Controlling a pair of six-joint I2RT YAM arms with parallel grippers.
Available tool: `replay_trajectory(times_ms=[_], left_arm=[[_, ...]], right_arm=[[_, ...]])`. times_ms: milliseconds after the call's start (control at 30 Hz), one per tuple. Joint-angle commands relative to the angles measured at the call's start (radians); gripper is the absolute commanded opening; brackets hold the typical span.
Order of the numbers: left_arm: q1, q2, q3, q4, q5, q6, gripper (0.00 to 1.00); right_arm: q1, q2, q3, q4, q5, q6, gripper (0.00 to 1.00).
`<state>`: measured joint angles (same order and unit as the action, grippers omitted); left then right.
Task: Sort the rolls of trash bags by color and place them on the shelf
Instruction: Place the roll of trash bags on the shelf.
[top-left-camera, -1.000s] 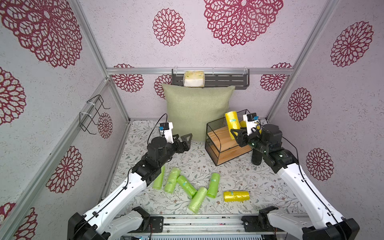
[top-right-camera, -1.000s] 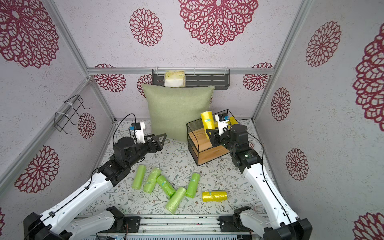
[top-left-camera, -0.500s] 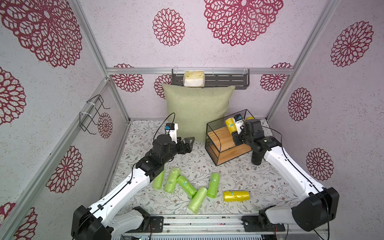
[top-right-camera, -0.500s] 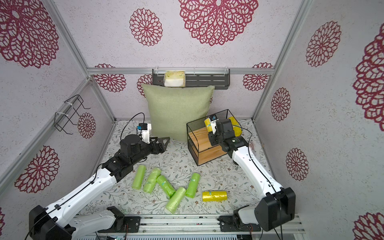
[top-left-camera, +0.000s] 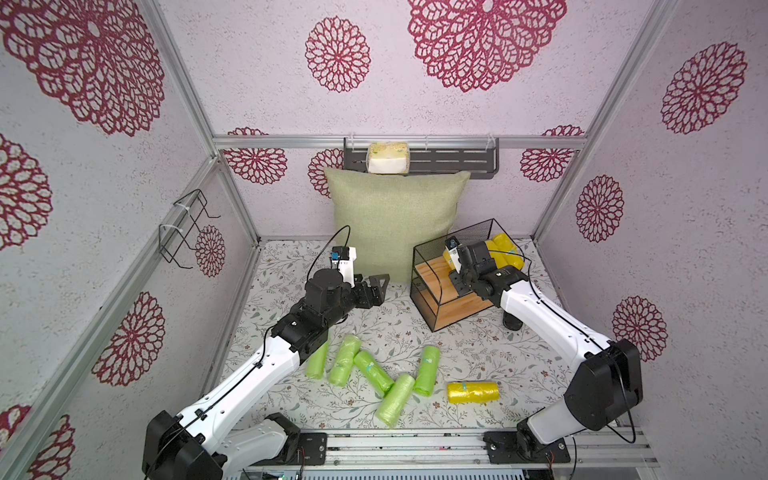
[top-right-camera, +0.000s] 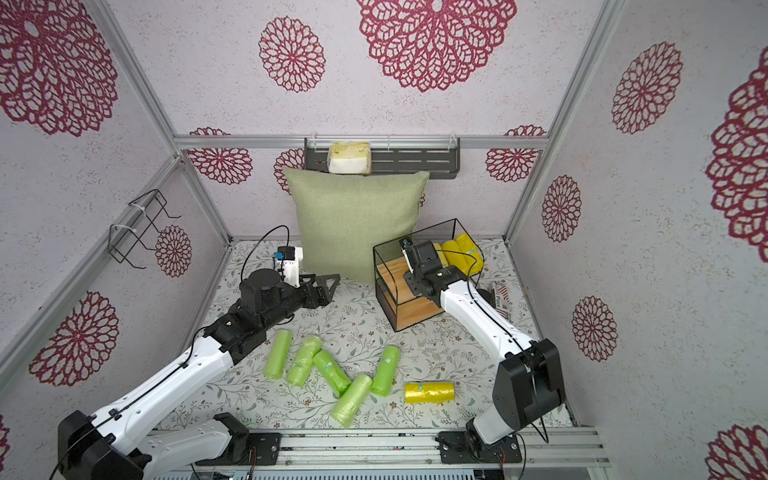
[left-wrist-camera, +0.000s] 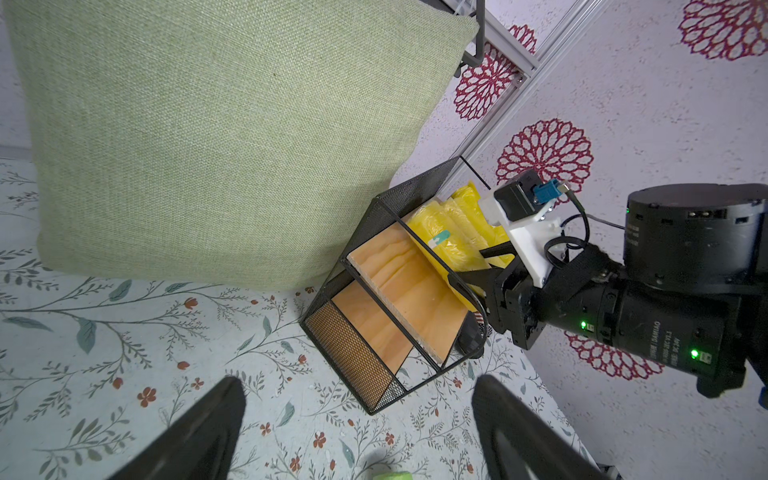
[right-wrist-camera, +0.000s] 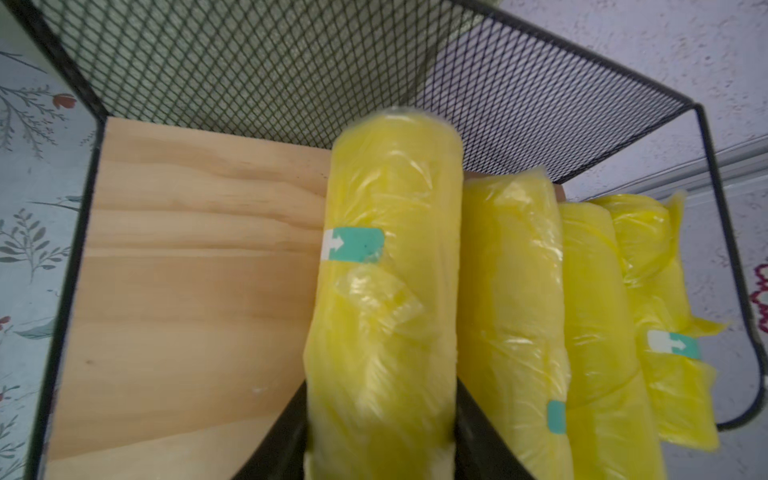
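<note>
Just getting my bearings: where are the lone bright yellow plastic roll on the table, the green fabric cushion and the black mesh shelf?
Bright yellow plastic roll (top-left-camera: 472, 392): a top view, its middle.
Green fabric cushion (top-left-camera: 395, 224): a top view, front face.
Black mesh shelf (left-wrist-camera: 395, 270): left wrist view, bare upper wooden board.

Left arm (top-left-camera: 249, 374) and right arm (top-left-camera: 540, 318): white links, black joints, thin black cables (top-left-camera: 322, 249); green lights (left-wrist-camera: 693, 353) (two) on right wrist.

Four rolls (right-wrist-camera: 511, 291) side by side on shelf (top-left-camera: 453, 239) upper board. Six rolls (top-left-camera: 426, 370) on tabletop (top-left-camera: 478, 357), shelf's 7 o'clock. Cushion (top-left-camera: 395, 224) at 10 o'clock.
</note>
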<state>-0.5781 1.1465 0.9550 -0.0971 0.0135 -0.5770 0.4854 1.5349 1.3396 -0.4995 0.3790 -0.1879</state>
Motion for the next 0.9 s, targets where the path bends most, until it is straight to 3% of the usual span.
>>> replay_trajectory(times_ms=[0,433,867], left_arm=[[-0.004,0.002,0.011,-0.013,0.005,0.009,0.91],[-0.02,0.017,0.005,-0.024,0.035,0.031,0.89],[-0.315,0.156,0.024,-0.142,0.11,0.462,0.82]], right_arm=[[0.007,-0.021,0.037,0.022,0.067,-0.023,0.5],[0.01,-0.125,0.026,0.03,0.004,-0.012,0.64],[-0.041,-0.422,-0.188,0.124,-0.296,0.158,0.74]])
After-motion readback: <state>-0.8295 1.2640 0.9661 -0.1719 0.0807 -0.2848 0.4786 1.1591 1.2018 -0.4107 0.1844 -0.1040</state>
